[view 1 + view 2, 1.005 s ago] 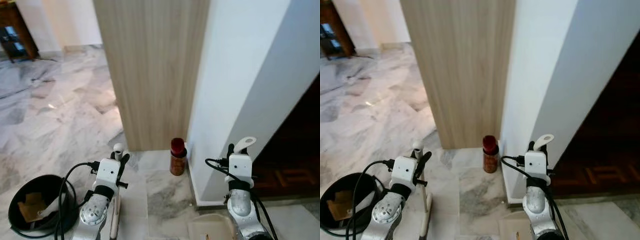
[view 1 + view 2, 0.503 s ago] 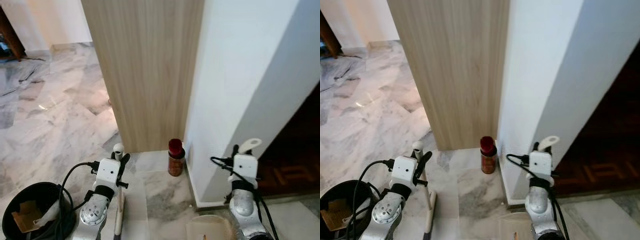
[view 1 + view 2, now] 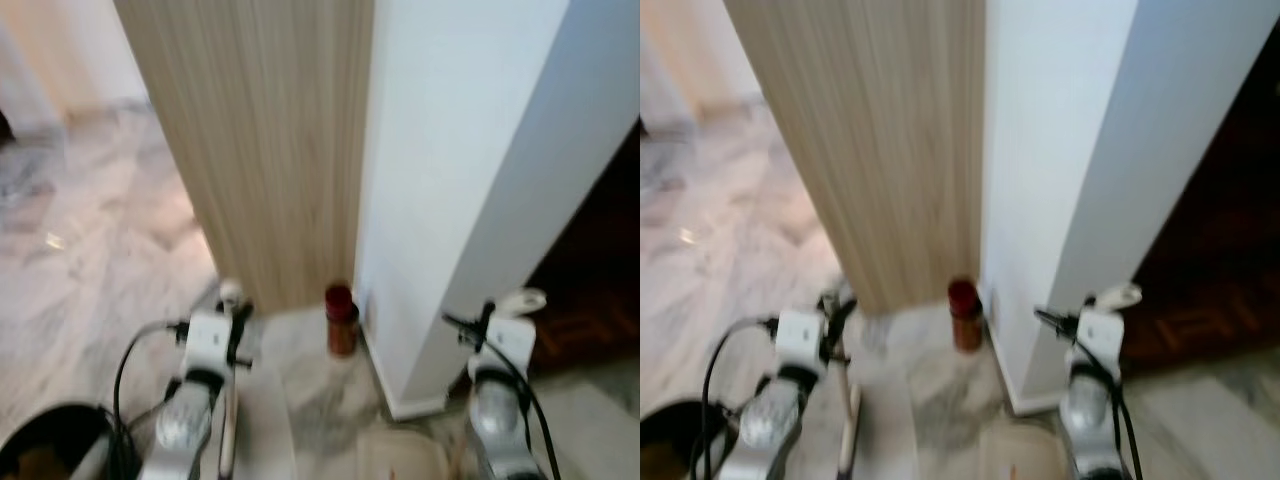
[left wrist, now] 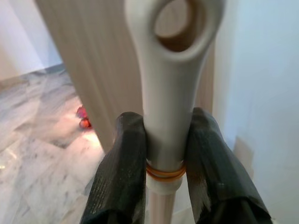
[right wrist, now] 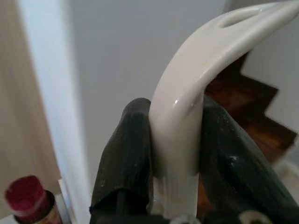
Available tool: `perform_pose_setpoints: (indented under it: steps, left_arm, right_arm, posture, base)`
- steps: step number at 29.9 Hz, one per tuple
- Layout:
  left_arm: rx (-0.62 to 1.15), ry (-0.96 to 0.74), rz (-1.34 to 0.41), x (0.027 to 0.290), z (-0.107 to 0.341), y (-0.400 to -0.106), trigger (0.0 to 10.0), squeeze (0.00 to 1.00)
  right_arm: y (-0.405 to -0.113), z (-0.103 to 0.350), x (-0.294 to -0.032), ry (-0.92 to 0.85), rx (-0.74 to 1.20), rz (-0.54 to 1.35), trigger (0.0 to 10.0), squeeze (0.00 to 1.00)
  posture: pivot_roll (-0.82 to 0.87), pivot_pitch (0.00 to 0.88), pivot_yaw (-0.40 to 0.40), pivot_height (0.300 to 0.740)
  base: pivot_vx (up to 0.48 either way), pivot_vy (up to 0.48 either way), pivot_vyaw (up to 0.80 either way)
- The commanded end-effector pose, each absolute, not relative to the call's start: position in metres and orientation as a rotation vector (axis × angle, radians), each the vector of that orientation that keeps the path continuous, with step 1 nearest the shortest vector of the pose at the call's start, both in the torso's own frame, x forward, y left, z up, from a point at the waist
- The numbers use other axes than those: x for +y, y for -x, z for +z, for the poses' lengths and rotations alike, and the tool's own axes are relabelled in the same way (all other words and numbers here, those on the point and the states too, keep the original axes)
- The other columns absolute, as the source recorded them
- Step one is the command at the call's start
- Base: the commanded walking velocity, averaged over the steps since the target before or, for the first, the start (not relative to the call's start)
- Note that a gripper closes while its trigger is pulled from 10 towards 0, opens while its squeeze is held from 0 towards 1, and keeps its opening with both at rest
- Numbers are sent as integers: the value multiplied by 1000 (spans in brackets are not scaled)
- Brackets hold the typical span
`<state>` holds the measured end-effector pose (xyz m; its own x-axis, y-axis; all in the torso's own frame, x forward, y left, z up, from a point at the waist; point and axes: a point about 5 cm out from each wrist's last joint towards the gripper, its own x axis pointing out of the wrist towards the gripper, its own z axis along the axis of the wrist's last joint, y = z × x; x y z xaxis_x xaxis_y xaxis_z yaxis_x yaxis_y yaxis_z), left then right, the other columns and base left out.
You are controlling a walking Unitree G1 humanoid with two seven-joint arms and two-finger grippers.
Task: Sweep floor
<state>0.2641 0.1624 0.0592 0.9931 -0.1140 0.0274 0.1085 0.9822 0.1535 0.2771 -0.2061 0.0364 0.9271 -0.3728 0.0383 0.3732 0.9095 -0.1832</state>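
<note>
Left claw (image 4: 163, 154) clamped on broom handle (image 4: 169, 84) | right claw (image 5: 175, 140) clamped on dustpan handle (image 5: 196, 88)

No text, label, brand or number can be read anywhere — the red-capped bottle (image 3: 341, 320) by the wall is too blurred to make out.

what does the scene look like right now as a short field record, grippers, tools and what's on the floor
left gripper: left gripper shut on the pale broom handle with a hanging hole
right gripper: right gripper shut on the curved white dustpan handle
floor: grey-white marble floor
ahead: light wood-grain panel beside a white wall corner
at the base: brown can with a red cap standing on the floor, where panel and wall meet
near left arm: black round bin, contents blurred
image quality: eye views blurred
</note>
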Motion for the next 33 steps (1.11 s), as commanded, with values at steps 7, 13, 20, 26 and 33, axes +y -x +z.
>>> perform_pose_setpoints:
  steps: [7, 13, 20, 26, 33]
  left_arm:
    - [-64, -151, -96, 167, 66, -265, 10000, 0]
    - [-67, -146, -100, 165, 66, -265, 10000, 0]
    - [-69, -142, -104, 165, 66, -264, 10000, 0]
    - [-69, -141, -107, 164, 65, -264, 10000, 0]
    - [-69, -140, -109, 163, 65, -264, 10000, 0]
  right_arm:
    - [-283, 43, -198, 169, -41, -356, 10000, 0]
    - [-283, 43, -198, 168, -42, -355, 10000, 0]
    - [-284, 44, -198, 166, -43, -353, 10000, 0]
    - [-282, 43, -198, 165, -42, -348, 10000, 0]
    - [-284, 45, -196, 164, -48, -339, 10000, 0]
  posture:
    - [115, 20, 52, 740]
    - [114, 16, 51, 740]
    - [113, 2, 50, 740]
    - [109, 0, 50, 740]
    - [108, 0, 48, 740]
  base:
    - [0, 0, 0]
    - [0, 0, 0]
    - [0, 0, 0]
    - [-219, 0, 0]
    - [-292, 0, 0]
